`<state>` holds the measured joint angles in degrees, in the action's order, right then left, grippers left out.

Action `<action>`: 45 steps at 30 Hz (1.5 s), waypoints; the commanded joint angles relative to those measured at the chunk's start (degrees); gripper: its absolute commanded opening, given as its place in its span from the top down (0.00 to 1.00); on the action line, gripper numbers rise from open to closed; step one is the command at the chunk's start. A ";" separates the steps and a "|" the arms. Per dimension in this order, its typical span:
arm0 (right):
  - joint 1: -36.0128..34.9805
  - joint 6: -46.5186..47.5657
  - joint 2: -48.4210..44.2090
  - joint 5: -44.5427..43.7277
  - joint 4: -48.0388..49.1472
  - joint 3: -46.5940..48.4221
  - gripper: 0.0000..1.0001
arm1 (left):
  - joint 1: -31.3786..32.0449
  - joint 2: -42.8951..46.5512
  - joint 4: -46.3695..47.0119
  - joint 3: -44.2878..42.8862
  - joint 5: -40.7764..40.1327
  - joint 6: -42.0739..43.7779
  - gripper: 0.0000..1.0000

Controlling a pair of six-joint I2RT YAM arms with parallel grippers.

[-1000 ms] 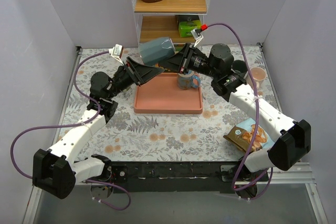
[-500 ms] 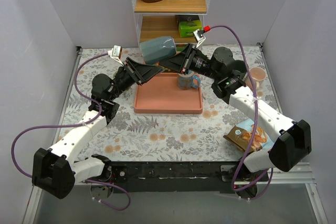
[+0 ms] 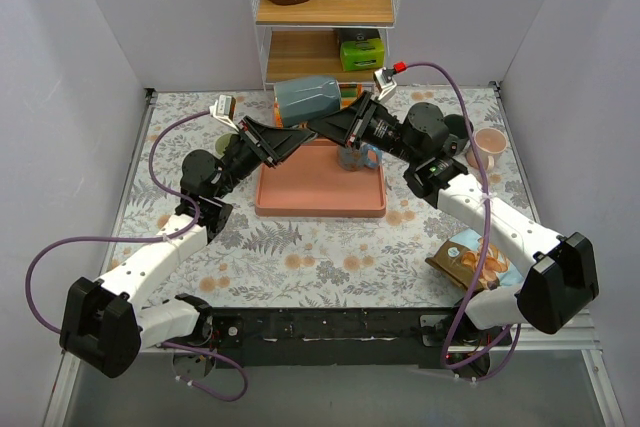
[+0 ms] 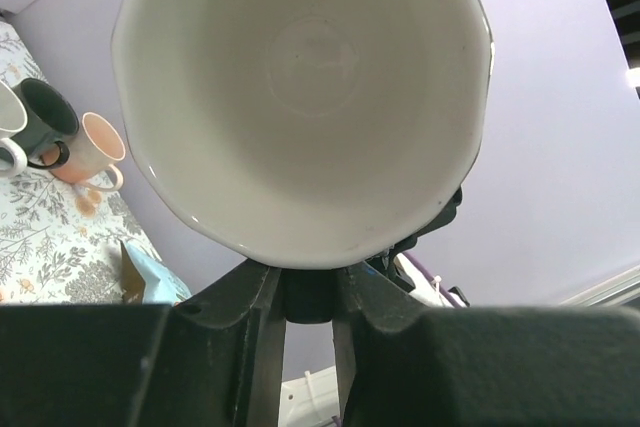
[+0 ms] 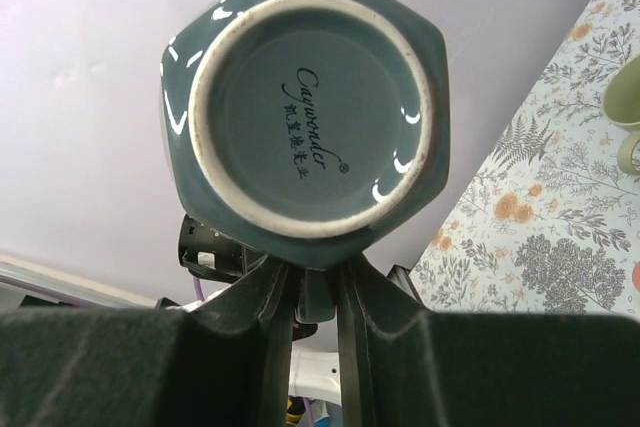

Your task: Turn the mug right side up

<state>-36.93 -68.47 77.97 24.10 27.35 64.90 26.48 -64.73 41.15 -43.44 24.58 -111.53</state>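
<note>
A grey-blue mug (image 3: 312,97) with a white inside lies on its side in the air above the pink tray (image 3: 320,197). Its mouth faces the left arm and its base faces the right arm. My left gripper (image 3: 300,133) comes from the left, and in the left wrist view the mug (image 4: 300,77) fills the frame, with the left gripper (image 4: 308,292) shut on the dark handle under the rim. My right gripper (image 3: 322,125) comes from the right. In its wrist view the mug's base (image 5: 315,97) faces the camera, and the right gripper (image 5: 318,292) is shut on the same handle.
A small patterned cup (image 3: 358,155) stands on the tray's far right corner. Behind the mug stands a wooden shelf rack (image 3: 325,17) with tubs and green boxes. A peach cup (image 3: 488,144) and a dark cup (image 3: 455,127) sit far right. A snack bag (image 3: 470,257) lies near right.
My left gripper has closed its jaws onto the mug's handle. The mug and both grippers have shifted a little right and down over the tray.
</note>
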 commanded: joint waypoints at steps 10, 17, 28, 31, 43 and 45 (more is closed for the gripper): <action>-0.60 5.01 -2.56 1.83 -2.21 3.65 0.65 | 0.50 -0.92 -2.65 -3.84 -1.11 2.10 1.00; -0.08 4.66 -3.27 1.48 -4.59 2.60 0.50 | -1.34 -1.19 -8.44 -7.53 -3.83 2.63 1.00; 4.58 0.88 -8.27 -1.42 -10.65 -3.73 0.39 | -14.33 -2.07 -20.20 -13.76 -2.96 1.90 1.00; 5.72 1.23 -8.98 -0.63 -12.93 -4.26 0.40 | -16.89 -0.84 -32.76 -17.63 -6.90 9.11 1.00; 10.12 10.01 -9.69 1.22 -25.41 -0.93 0.42 | -19.45 -9.01 -71.47 -39.71 -45.38 42.09 1.00; 10.56 12.03 -9.86 0.78 -27.52 0.22 0.43 | -19.45 -8.84 -71.82 -36.82 -47.68 43.93 1.00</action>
<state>-27.35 -62.24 69.30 24.32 4.69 60.36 7.20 -74.19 -25.74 -81.38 -10.63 -77.12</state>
